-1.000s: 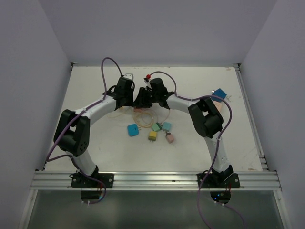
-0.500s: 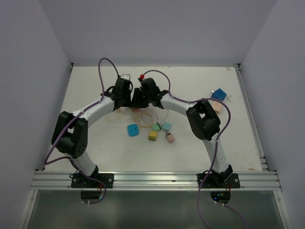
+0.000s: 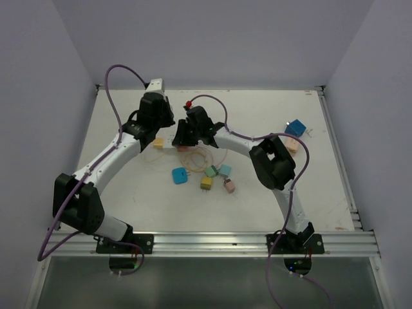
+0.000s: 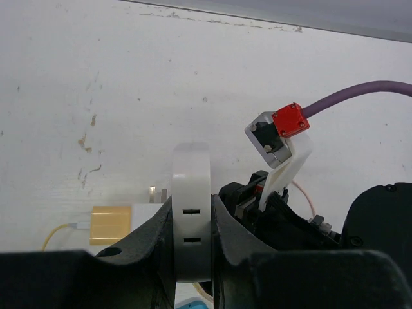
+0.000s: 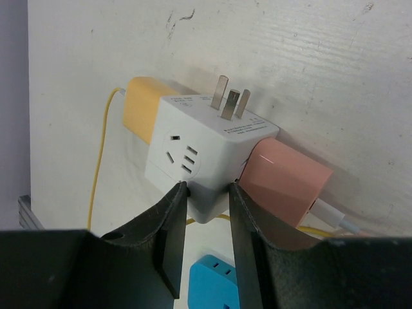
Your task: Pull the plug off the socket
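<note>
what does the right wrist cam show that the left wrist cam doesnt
Only right wrist: the pink plug on the white socket cube, with its white cable. Only left wrist: the right arm's red connector and purple cable. Both: the cube, clamped by the right gripper, its metal prongs, and the yellow plug seated in its side.

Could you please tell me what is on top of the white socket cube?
Three bare metal prongs stick up from the white socket cube; nothing rests on them. The jaws of the right gripper cover its lower edges.
</note>
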